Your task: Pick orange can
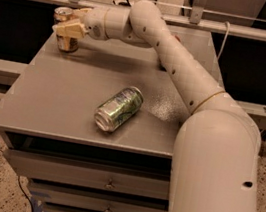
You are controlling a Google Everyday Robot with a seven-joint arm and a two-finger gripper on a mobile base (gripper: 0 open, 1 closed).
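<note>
The orange can [68,44] stands upright at the far left corner of the grey table [46,109]; it is amber with a silver top. My gripper [67,21] is at the can's upper part. One tan finger [70,29] crosses in front of the can and the other sits behind it near the rim. The jaws look open around the can. The can's base rests on the table.
A green-and-silver can [118,108] lies on its side in the middle of the table. My arm stretches from the right across the back of the table. A metal rail [197,22] runs behind the table. Drawers [104,184] are below its front edge.
</note>
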